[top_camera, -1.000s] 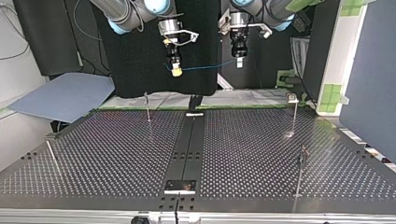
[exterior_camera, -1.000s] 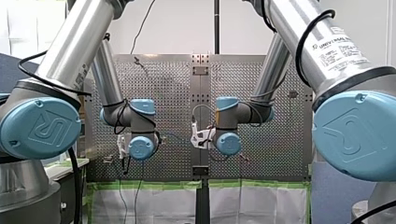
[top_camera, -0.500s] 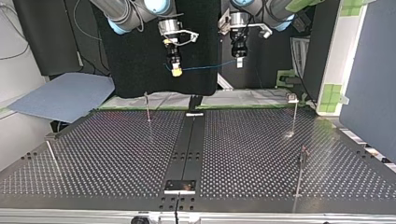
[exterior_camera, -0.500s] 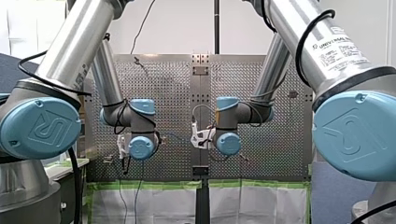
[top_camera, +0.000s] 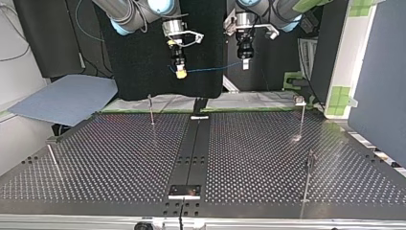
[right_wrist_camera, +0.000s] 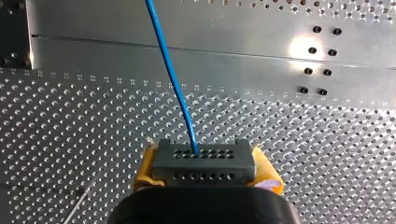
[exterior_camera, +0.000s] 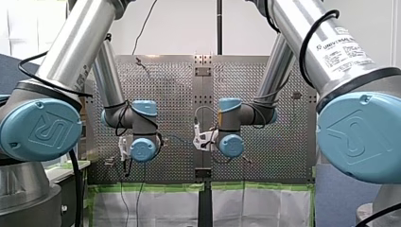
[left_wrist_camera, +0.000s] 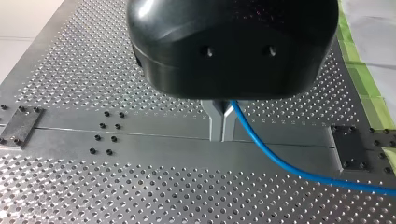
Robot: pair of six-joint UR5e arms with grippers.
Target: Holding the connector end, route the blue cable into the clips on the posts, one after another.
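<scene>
- My right gripper (top_camera: pixel 180 73) hung in the upper middle of the top view, just left of centre. Its yellow pads (right_wrist_camera: pixel 145 170) were clamped on either side of the grey connector (right_wrist_camera: pixel 204 162).
- The blue cable (top_camera: pixel 210 69) left the connector's face and ran almost level across that view to my left gripper (top_camera: pixel 245 63), just right of centre. Its long axis lay side to side, sagging only a little.
- In the left wrist view, the left gripper's metal fingers (left_wrist_camera: pixel 215 123) were pressed together. The cable came out at their base, so I judged them pinched on it.
- Both grippers and the whole visible span were held well above the table (top_camera: pixel 119 158), touching no post.
- Four thin posts stood below: one left of centre (top_camera: pixel 151 109), one at the right (top_camera: pixel 302 117), one at the lower right (top_camera: pixel 309 177) and one leaning at the far left (top_camera: pixel 52 160).
- The post left of centre lay below and slightly left of the connector hand, making it the nearest, by my reading.
- The next move would likely need the span lowered across a clip. The clips themselves were too small to make out.
</scene>
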